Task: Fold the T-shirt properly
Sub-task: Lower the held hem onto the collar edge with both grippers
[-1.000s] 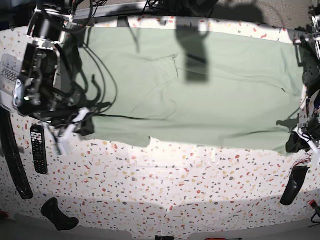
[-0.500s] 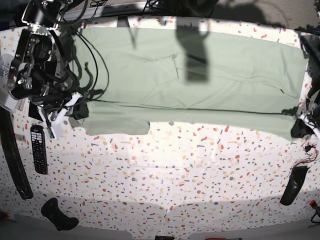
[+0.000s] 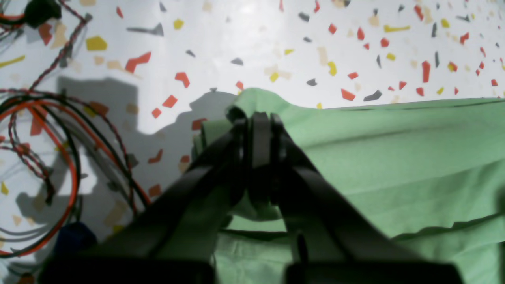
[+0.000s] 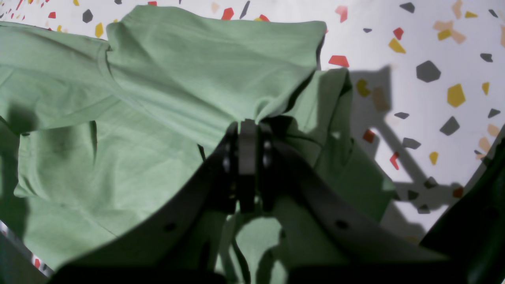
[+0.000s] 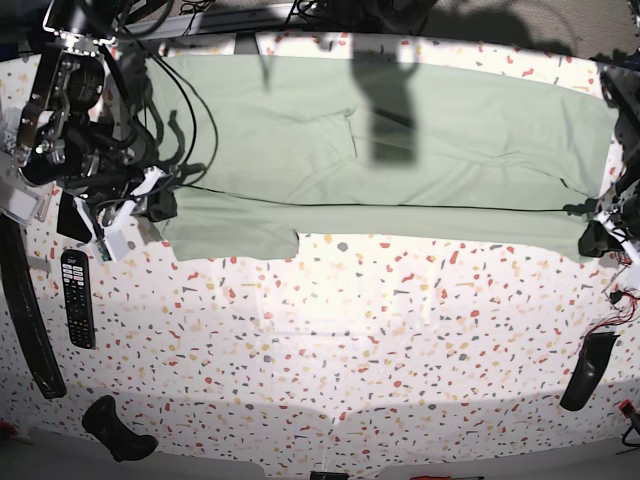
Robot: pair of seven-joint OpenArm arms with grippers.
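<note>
1. Cloth first: large pale sage-green short-sleeved T-shirt (image 5: 400, 140) lies spread across the far half of the white speckled terrazzo-pattern table (image 5: 330, 380), long axis running side to side in the base view, near edge lifted and doubled back toward the far edge.
2. Base view's left end: right gripper (image 4: 246, 136) has its black jaws closed tight on a bunched corner of the shirt; the fabric fans out up and to the left of the jaws in the wrist view.
3. Middle: a dark straight crease line runs between the two grippers, parallel to the shirt's long axis, so the held edge is stretched taut.
4. Base view's right end: left gripper (image 3: 256, 126) is likewise pinched shut on a fold of shirt hem; the cloth extends away to its right in its wrist view, with bare table beyond.
5. Judgement: each arm sits at its own end of the held edge, equally near it; the coming move turns on carrying that edge evenly across the shirt's short axis.
6. Clutter: black remote control (image 5: 77, 297) lies on the table, near the right arm, clear of the shirt.
</note>
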